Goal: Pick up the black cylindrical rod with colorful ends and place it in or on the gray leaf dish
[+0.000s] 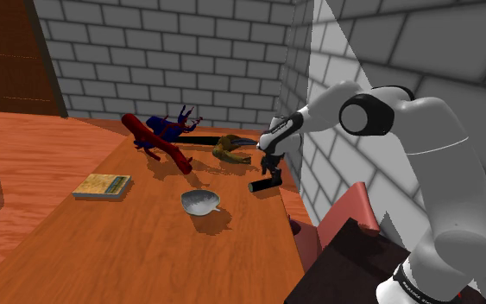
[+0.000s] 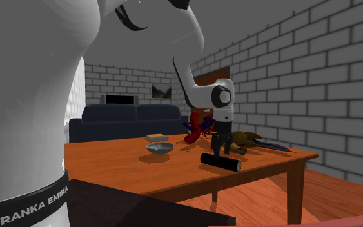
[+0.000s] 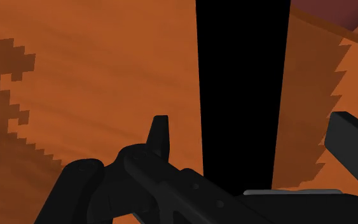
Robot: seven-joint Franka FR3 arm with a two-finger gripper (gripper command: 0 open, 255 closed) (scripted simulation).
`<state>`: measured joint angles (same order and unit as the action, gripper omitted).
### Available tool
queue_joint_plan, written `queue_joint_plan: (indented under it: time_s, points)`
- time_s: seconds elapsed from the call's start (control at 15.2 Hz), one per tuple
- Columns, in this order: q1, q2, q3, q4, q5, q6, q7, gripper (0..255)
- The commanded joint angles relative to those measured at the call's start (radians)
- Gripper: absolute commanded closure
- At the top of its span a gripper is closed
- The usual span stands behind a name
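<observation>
At the table's (image 1: 129, 250) right edge in the shoulder view, the rod (image 1: 265, 184) is lying flat on the wood, looking plain black with no coloured ends that I can make out. The gripper (image 1: 271, 164) is hanging directly over it. In the wrist view the fingers (image 3: 160, 133) are standing wide apart, one on each side of the rod (image 3: 238, 95), and neither is touching it, so nothing is being held. The work appears to be at the reach-and-align step, with the grasp not yet made. The next move is probably calling for a straight drop until the pads are flanking the rod's middle, then a close across its width, taking care that it is not rolling off the nearby edge. The dish (image 1: 199, 202) is sitting near, to the shoulder view's left of the rod, with bare wood between them. A book (image 1: 102, 186) is lying farther left, and toys (image 1: 167, 134) are clustering behind.
</observation>
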<state>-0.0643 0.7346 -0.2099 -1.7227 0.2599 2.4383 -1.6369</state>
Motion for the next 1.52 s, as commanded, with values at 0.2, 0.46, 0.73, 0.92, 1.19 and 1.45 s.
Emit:
queue_joint_plan:
  time_s: [0.2, 0.46, 0.73, 0.92, 1.19, 1.45]
  points:
    - [-0.003, 0.024, 0.006, 0.004, 0.006, 0.02, -0.004, 0]
    - [-0.003, 0.024, 0.006, 0.004, 0.006, 0.02, -0.004, 0]
    - [-0.003, 0.024, 0.006, 0.004, 0.006, 0.02, -0.004, 255]
    - [-0.004, 0.024, 0.006, 0.004, 0.006, 0.02, -0.004, 255]
    - [-0.003, 0.024, 0.006, 0.004, 0.006, 0.02, -0.004, 255]
    - [0.004, -0.018, -0.004, -0.007, -0.004, -0.011, 0.003, 255]
